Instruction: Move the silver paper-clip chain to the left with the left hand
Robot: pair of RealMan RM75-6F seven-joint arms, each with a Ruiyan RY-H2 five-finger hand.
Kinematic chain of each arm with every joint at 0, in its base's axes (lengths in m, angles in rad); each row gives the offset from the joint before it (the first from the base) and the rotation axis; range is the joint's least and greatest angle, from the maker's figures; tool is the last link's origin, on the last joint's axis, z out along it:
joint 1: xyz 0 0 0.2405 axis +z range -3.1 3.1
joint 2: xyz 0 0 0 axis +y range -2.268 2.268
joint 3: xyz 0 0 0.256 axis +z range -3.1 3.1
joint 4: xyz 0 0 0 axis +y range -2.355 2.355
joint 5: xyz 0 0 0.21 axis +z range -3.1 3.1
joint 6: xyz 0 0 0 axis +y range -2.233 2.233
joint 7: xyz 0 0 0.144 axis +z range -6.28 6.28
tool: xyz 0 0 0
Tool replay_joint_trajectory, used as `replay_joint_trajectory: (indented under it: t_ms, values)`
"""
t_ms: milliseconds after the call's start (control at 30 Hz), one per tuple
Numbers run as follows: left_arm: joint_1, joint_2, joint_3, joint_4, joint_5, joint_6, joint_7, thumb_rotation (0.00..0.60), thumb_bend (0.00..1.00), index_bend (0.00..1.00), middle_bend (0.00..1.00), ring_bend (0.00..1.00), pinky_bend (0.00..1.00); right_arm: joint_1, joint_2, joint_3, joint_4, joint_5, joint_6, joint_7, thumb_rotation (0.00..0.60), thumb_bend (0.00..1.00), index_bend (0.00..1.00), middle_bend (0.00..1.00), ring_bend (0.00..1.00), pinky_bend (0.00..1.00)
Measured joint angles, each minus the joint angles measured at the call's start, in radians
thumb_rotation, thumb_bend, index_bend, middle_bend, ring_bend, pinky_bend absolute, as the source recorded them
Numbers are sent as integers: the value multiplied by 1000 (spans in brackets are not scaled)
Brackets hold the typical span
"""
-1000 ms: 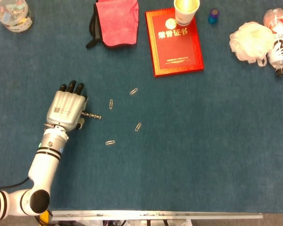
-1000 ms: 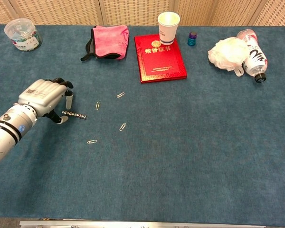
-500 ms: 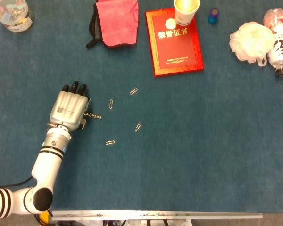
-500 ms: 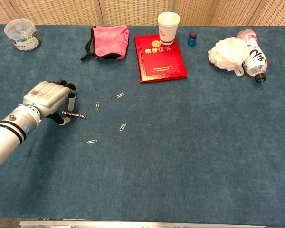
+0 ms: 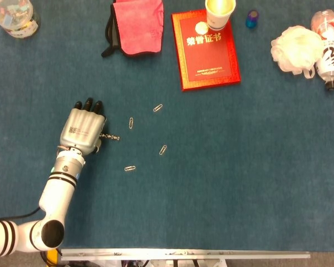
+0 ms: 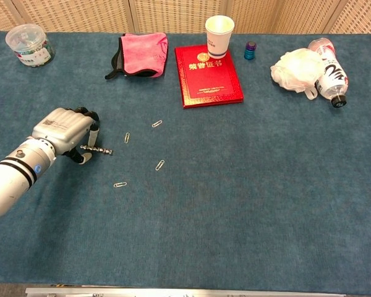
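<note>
- The left robot hand point(image 6: 67, 131) rested low on the blue table point(image 6: 247, 204), palm down, fingers curled over the near end of the silver paper-clip chain point(image 6: 101, 149).
- The chain lay flat on the table, its free end poking out to the right of the fingers point(image 5: 89, 105); whether the hand truly pinched it or merely covered its end could not be told from either view.
- Four loose paper clips lay scattered just right of the chain, among them one point(image 5: 131, 122) nearest it and another point(image 5: 129, 168) closer to the robot.
- By the look of it, the task stood at the grasp: the hand had reached the chain, but the chain sat near the loose clips and not clearly off to the left.
- Left to do, on this reading: secure the hold, carry or drag the chain leftward, and let go.
- The right robot hand appeared in neither view.
</note>
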Motion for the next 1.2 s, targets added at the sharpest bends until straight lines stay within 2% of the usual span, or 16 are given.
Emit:
replay_joint_trajectory:
  t_ms: [433,1200]
  values:
    - [-15,-1,9,-4,-31,2,21,600,325,515,162,98,190,-1,-1,1,2,3,1,3,600,970,491,431,370,442]
    - [-18,17,26,-68,-8,61,43,600,326,577,162,98,190,-3,1,1,3,0,7,12,600,969,491,431,370,442]
